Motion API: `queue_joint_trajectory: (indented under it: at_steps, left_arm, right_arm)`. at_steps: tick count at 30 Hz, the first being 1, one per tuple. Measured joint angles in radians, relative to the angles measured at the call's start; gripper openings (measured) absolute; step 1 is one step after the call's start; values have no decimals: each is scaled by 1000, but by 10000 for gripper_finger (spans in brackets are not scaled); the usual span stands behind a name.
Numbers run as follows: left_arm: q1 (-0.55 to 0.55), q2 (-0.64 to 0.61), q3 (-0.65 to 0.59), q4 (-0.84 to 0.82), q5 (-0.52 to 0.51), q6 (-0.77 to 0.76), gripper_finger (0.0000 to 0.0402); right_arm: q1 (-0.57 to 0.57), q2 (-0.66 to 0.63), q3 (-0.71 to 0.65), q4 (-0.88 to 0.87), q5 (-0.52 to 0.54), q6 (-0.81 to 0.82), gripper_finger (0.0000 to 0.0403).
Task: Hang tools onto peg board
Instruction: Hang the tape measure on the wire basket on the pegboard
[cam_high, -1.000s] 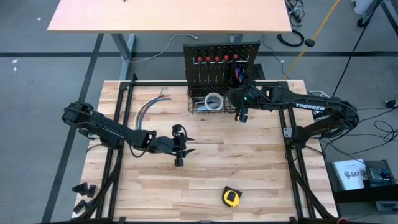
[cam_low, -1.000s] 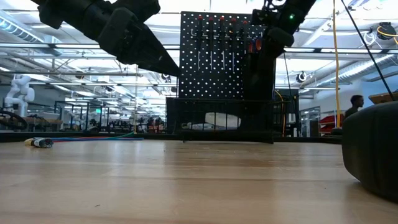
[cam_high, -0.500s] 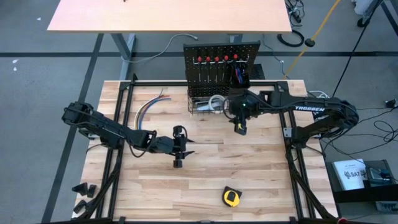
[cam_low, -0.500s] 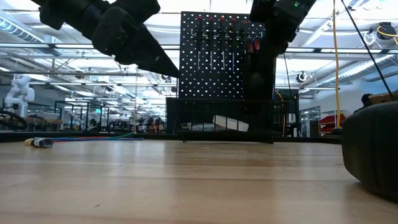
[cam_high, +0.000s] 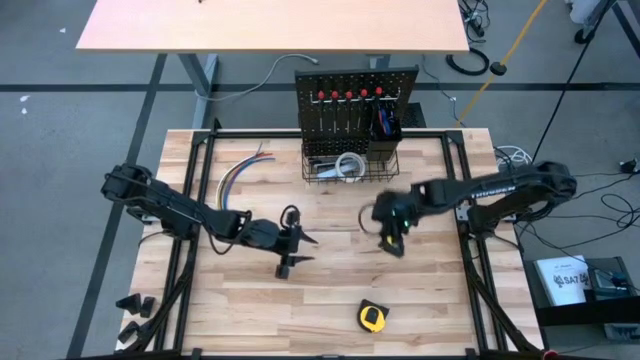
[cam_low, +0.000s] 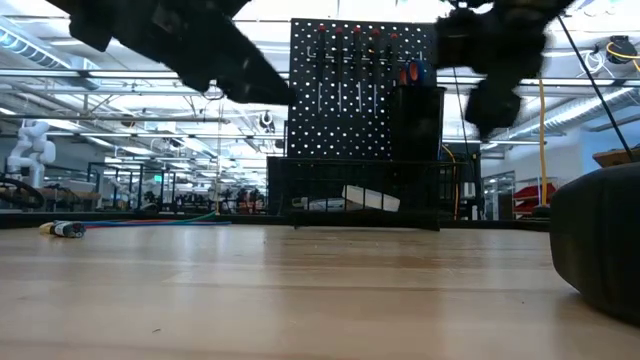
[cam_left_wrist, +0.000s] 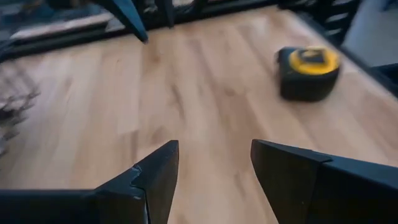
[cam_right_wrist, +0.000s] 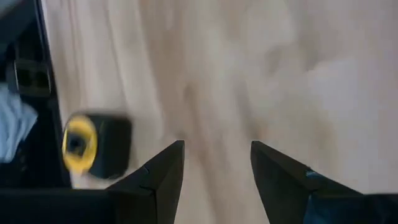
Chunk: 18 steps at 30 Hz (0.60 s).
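my right gripper (cam_high: 393, 240) spread, empty, nearing tape measure (cam_high: 372, 318) | my left gripper (cam_high: 290, 251) spread | compact, rigid, probably smooth: grip its flat sides

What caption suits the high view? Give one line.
Both open grippers, left and right, hover mid-table; tape measure lies alone.

Peg board (cam_high: 355, 85), upper centre: black, dotted with holes, a row of red-handled tools (cam_high: 349, 96) across it. White tape roll (cam_high: 347, 165) in black wire basket (cam_high: 320, 176). Tape measure (cam_high: 372, 317), lower centre: yellow and black. Desk (cam_high: 330, 290): light wood planks. Coloured wires (cam_high: 238, 170), upper left.
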Motion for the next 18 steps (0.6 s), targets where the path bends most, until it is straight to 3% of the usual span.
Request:
queue_joint_trajectory:
  at_steps: [3,9,14,18]
  left_arm:
    - [-11,28,0,82,41,28,208]
    - [-26,117,0,232,93,107,208]
    - [-30,209,0,382,144,164,208]
    - [-29,271,0,474,160,185,208]
  right_arm:
    - [116,0,-42,24,12,102,176]
    - [353,0,-72,273,122,265,176]
    - [549,42,-72,449,278,243,176]
    - [661,124,-72,562,288,244,166]
